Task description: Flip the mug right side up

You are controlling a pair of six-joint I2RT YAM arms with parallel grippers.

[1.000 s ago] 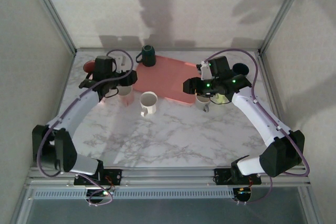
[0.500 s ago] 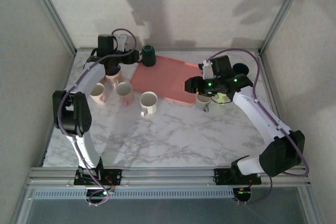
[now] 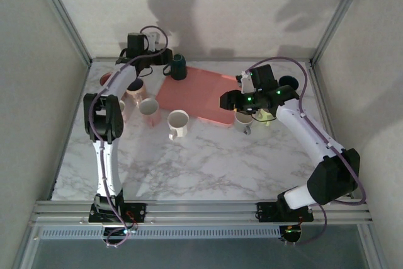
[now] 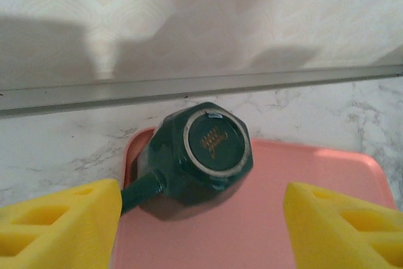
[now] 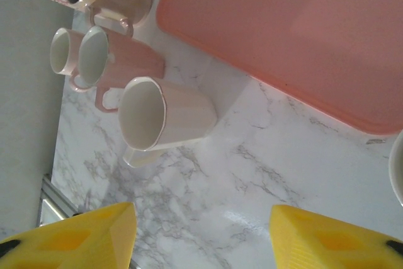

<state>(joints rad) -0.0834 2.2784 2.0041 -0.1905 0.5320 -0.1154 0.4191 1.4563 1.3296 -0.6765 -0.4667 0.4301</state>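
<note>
L claw (image 4: 203,218): fingers spread wide, nothing pinched. It hangs just short of the green mug (image 4: 201,155) w/ one yellow finger on each side, lined up to straddle the body. Prob. the approach before closing.

Mug is upside down: stamped base up, rim down on the pink tray (image 4: 302,181). It sits at the tray corner nearest the far edge of the surface (image 4: 56,155), left of centre. Handle (image 4: 140,194) sticks out toward the left finger, by the tray lip. A grip across the body should prob. miss it, else it could foul that finger.

Room: tight behind, since the wall rail (image 4: 189,85) runs just beyond the mug. Flipping likely needs a lift first, then a swing toward the bare part of the tray.

R claw (image 5: 201,231): also spread, empty, hovering above the marble by the tray's near edge; parked clear, I'd say. Below it stands a white mug (image 5: 167,118), mouth showing, w/ a pink mug (image 5: 123,61) beyond it toward the left edge. That clutter is well apart from the green mug.
</note>
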